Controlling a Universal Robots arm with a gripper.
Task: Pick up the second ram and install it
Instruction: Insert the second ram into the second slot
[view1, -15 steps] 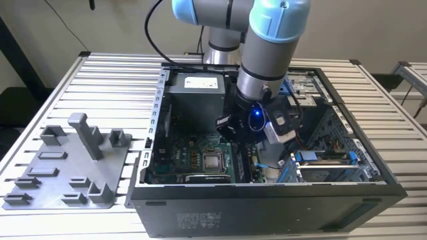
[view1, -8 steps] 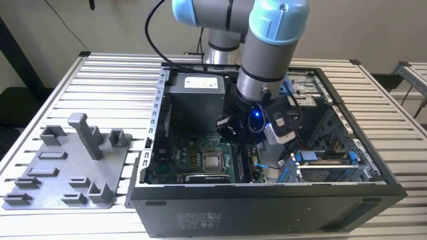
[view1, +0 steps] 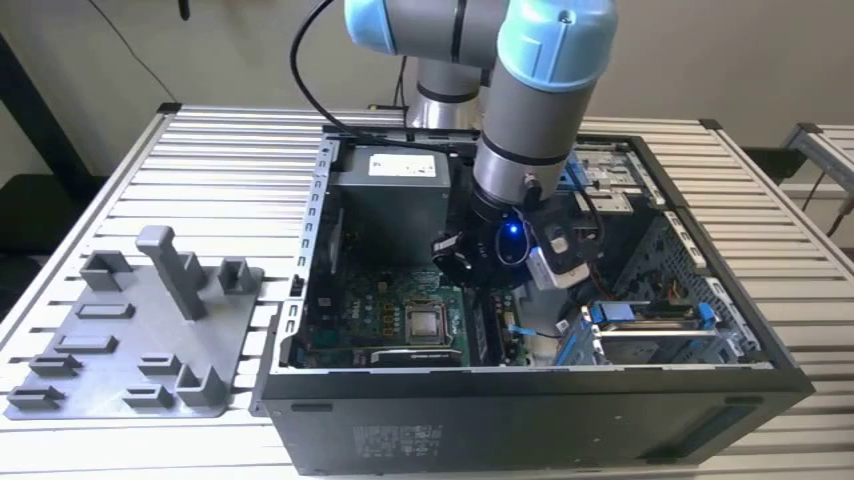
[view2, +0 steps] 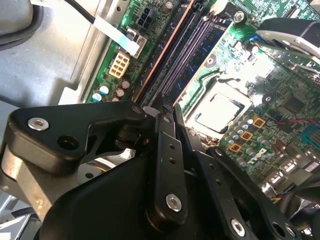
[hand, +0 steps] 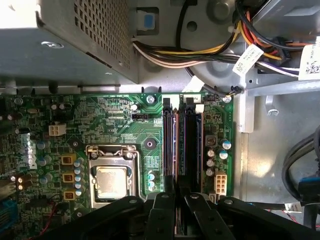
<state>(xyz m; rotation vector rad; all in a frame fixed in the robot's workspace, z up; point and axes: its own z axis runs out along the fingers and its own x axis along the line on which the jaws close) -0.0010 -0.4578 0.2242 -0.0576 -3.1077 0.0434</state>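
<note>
The gripper's (view2: 165, 107) black linkage sits nearest the lens at the bottom of both wrist views, its fingers (hand: 161, 207) drawn together over the memory slots, seemingly pinched on the edge of a thin dark strip, though the contact itself is hard to make out. That strip looks like the second ram (hand: 170, 150), standing on edge in a slot at the centre of the first wrist view, just beside another dark module (hand: 190, 145). Beyond lie the processor socket (hand: 111, 180) at lower left on the green motherboard (hand: 105, 120), then the cable bundle (hand: 190, 52) at the top. The exterior view has the arm reaching down into the computer case (view1: 534, 400). The risk, I judge, is a tilted module: uneven pressing could jam it or strain the slot latches.
</note>
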